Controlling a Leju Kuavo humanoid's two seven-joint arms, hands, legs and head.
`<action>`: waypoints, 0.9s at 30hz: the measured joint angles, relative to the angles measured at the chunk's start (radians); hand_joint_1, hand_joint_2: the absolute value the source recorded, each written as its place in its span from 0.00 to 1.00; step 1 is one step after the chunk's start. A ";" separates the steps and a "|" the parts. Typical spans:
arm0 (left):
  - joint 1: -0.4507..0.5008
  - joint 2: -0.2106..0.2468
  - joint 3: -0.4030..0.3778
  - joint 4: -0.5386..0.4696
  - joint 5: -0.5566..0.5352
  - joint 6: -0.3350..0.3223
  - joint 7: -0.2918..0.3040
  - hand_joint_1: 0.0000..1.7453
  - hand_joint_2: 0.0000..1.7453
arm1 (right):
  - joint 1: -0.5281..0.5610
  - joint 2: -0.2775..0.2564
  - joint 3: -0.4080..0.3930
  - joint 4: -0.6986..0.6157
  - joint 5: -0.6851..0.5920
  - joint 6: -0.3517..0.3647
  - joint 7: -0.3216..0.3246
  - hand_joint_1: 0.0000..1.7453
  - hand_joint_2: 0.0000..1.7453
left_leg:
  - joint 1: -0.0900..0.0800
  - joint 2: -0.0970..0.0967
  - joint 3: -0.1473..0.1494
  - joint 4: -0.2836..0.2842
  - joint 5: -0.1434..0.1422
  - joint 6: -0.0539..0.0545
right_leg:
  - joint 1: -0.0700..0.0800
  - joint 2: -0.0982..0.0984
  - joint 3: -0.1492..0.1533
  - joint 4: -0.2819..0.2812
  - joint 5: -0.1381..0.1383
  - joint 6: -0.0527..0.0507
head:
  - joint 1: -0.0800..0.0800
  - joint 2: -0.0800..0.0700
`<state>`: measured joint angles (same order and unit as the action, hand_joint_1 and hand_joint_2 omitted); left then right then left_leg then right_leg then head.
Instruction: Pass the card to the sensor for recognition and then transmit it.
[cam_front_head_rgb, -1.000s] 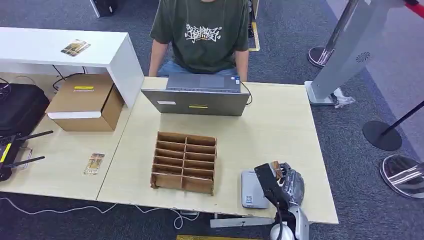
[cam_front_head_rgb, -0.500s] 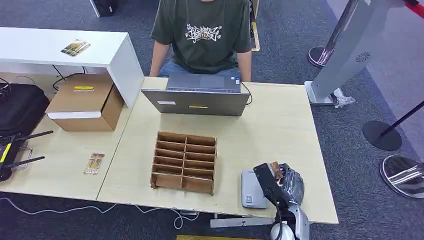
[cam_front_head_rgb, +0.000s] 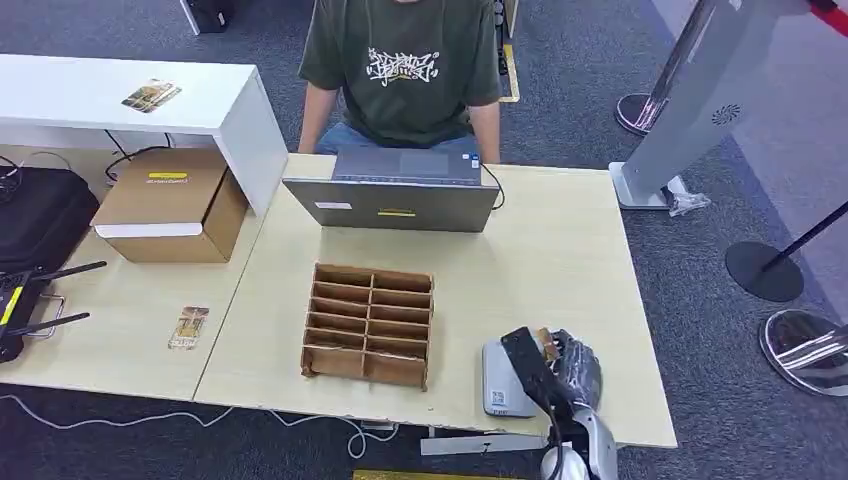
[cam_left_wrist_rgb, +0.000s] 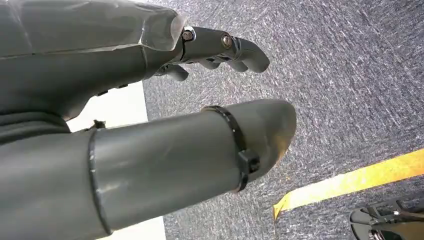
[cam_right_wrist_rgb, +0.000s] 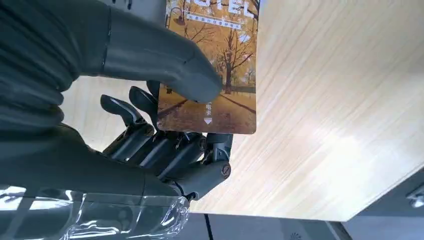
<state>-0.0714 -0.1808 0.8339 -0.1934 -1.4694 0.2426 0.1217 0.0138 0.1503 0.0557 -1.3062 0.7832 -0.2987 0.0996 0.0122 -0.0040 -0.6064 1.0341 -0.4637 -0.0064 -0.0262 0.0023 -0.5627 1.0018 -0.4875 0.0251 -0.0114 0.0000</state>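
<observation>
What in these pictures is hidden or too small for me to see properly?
- Autumn-tree printed card: the right wrist picture's edge cuts off its lettering; the right robot hand covers part.
- Grey flat sensor box: in the head view, that robot hand hides its right side.
- Small card on the left wooden table: too small to read.
- Left robot hand: its thumb hides the palm.

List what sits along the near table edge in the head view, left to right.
Loose card → cardboard divider tray → grey sensor → right robot hand holding a card.
</observation>
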 joint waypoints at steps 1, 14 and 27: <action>0.000 0.000 0.000 0.000 0.000 0.000 0.000 0.00 0.00 | 0.000 0.000 0.000 0.000 -0.005 0.008 0.004 1.00 1.00 | 0.000 0.000 0.000 0.000 0.000 0.000 | 0.000 0.000 0.000 0.000 0.000 0.000 | 0.000 0.000; 0.000 0.000 0.000 0.000 -0.007 0.003 0.001 0.00 0.00 | 0.005 0.000 -0.003 0.010 -0.026 0.049 0.022 1.00 1.00 | 0.000 0.000 0.000 0.000 0.000 0.000 | 0.000 0.000 0.000 0.000 0.000 0.000 | 0.000 0.000; 0.000 0.000 0.000 0.000 -0.003 0.008 -0.005 0.00 0.00 | 0.002 0.000 -0.003 0.013 -0.045 0.033 -0.004 1.00 1.00 | 0.000 0.000 0.000 0.000 0.000 0.000 | 0.000 0.000 0.000 0.000 0.000 0.000 | 0.000 0.000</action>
<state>-0.0712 -0.1804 0.8339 -0.1934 -1.4721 0.2502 0.1164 0.0162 0.1503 0.0530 -1.2936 0.7382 -0.2659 0.0958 0.0122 -0.0040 -0.6064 1.0341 -0.4637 -0.0064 -0.0262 0.0023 -0.5624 1.0018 -0.4875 0.0251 -0.0118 0.0000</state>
